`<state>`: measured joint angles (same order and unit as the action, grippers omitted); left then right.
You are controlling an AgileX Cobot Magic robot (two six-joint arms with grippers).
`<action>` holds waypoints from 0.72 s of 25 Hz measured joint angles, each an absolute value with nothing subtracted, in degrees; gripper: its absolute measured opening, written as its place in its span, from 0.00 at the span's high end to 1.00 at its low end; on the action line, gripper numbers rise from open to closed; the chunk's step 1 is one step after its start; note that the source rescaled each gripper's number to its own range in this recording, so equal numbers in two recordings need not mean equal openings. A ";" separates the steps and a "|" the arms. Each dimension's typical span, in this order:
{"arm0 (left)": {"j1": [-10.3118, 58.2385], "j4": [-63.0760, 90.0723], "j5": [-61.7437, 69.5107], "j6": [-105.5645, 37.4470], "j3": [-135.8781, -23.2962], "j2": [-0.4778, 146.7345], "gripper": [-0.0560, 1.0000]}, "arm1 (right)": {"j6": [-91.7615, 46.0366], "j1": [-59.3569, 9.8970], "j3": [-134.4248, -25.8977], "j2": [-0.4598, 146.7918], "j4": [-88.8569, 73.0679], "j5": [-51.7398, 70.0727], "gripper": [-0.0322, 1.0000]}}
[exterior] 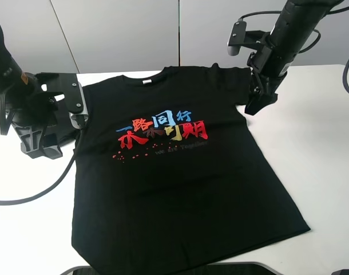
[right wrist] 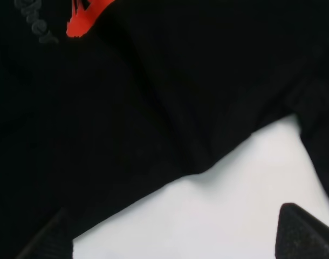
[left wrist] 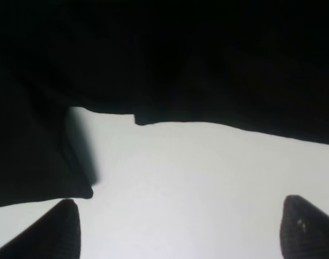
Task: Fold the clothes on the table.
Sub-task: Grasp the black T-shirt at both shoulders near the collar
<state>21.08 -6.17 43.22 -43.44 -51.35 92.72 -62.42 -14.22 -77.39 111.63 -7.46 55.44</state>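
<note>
A black short-sleeved T-shirt (exterior: 180,172) lies flat and face up in the middle of a large white table (exterior: 317,172). Its white neck label (exterior: 146,81) is at the far side and its hem at the near edge. The long axis, collar to hem, runs from far to near and leans a little to the right at the hem end. A red, blue and orange chest print (exterior: 162,130) faces upward. Neither sleeve has been folded in, so the folding appears not yet begun. The left gripper (left wrist: 180,229) hovers well above the table by the shirt's left sleeve (exterior: 100,103), its jaws spread wide over bare table, holding nothing. The dark cloth edge lies just ahead of its fingertips, toward the middle of the table. The right gripper (right wrist: 175,234) is still well above the table, over the notch where the right sleeve (exterior: 234,86) meets the body. Its jaws also stand wide apart and empty. One fingertip (right wrist: 46,240) is at the cloth edge, the other over white table. Each arm is nearest its own sleeve. From both grippers the shirt lies inward, so the coming move likely turns on pinching those outer edges and carrying them across the long axis.
</note>
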 joint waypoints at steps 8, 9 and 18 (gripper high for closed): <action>21.08 -6.79 39.46 -43.55 -51.57 98.10 0.00 | -65.38 -15.41 -77.48 115.81 -1.69 49.00 0.12; 21.08 -7.23 39.31 -43.55 -51.57 99.15 0.00 | -65.50 -15.98 -77.48 116.02 -1.19 48.03 0.12; 21.08 -8.15 36.18 -43.55 -52.71 106.30 0.00 | -65.45 -21.38 -77.48 119.13 4.89 41.87 0.12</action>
<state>21.08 -8.15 36.18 -43.55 -52.71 106.30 -65.45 -21.38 -77.48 119.13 4.89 41.87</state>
